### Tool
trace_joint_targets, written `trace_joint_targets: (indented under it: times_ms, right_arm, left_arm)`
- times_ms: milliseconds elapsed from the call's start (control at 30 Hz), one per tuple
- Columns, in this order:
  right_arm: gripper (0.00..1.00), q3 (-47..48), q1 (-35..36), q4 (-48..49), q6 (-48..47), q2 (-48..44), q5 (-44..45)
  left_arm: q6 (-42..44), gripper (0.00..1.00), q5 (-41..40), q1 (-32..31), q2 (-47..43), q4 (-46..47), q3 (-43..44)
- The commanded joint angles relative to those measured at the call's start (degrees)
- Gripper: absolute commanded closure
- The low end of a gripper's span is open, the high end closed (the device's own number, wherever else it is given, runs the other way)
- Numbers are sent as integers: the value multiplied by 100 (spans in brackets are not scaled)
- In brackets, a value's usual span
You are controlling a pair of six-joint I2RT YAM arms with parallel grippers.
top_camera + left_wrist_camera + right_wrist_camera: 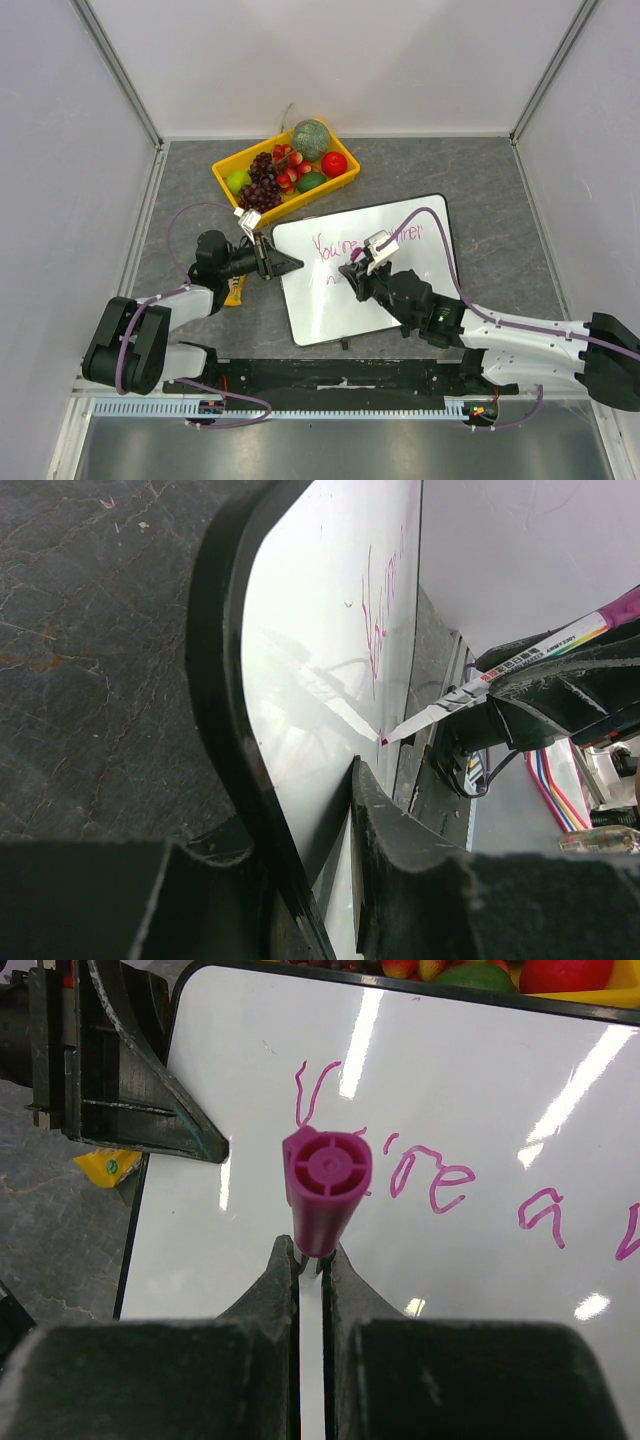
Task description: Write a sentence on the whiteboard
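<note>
- Your whiteboard (330, 300) lies at the centre of the top view, with "You're a" written on it in magenta; the words after that are partly hidden.
- Your left gripper (296, 265) pinches its left edge.
- Your right gripper (312, 1260) clamps a magenta marker (325, 1180), tip touching the board.
- A yellow tray (222, 172) of fruit sits just above.

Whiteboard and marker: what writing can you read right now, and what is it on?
"You're a": magenta handwriting on the whiteboard; the next word is partly hidden and ends "nner".
Start of a second line beneath it: unreadable.
Print on the marker barrel: too small to read.
</note>
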Motion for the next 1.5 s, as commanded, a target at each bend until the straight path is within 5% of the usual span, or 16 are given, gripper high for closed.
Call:
trace_joint_targets:
  times_ms: [0,633,1467]
  right_arm:
    - [100,-94,-11,-219,-10,-79,91]
    - [100,469,-248,-114,-2,-273,100]
    - [100,100,-459,-132,227,-344,-304]
  left_arm:
    - [1088,98,-235,-158,124,-380,-51]
    - [1070,98,-243,-158,115,-380,-60]
    - [1070,98,-235,-158,133,-380,-51]
